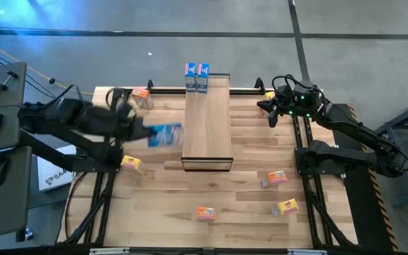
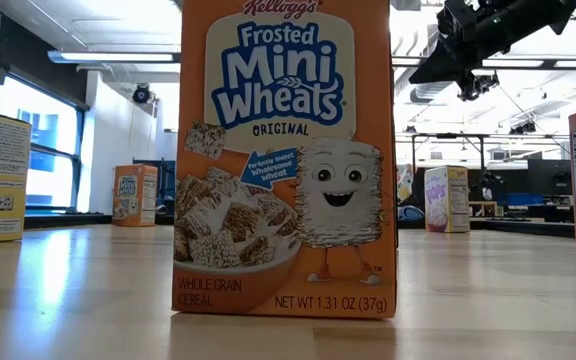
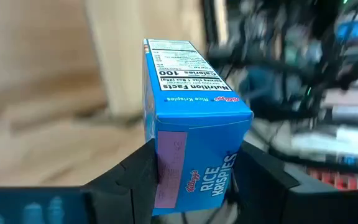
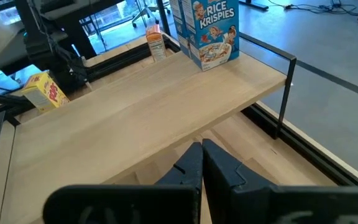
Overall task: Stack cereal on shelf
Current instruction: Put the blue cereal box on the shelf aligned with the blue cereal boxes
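My left gripper (image 3: 194,186) is shut on a blue Rice Krispies box (image 1: 165,134), held above the table just left of the shelf (image 1: 207,120). This shelf is a long light-wood plank in a dark frame. Two blue boxes (image 1: 196,76) stand upright on its far end, also seen in the right wrist view (image 4: 207,28). My right gripper (image 4: 202,165) is shut and holds nothing; it hovers near the shelf's right side (image 1: 271,113). An orange Frosted Mini Wheats box (image 2: 286,160) stands on the table, filling the low view. My left gripper pinches the blue box between its two fingers (image 3: 138,180), on two opposite faces at the box's near end (image 3: 166,168). The fingers come slanting down from the table's left and lie along the box. The box is lifted clear and sticks out past the fingertips toward the shelf.
Loose boxes lie on the table: orange (image 1: 141,95) and yellow (image 1: 133,164) on the left, orange (image 1: 205,212) at the near edge, orange (image 1: 275,178) and yellow (image 1: 285,207) on the right. Most of the shelf's top (image 4: 154,106) is bare.
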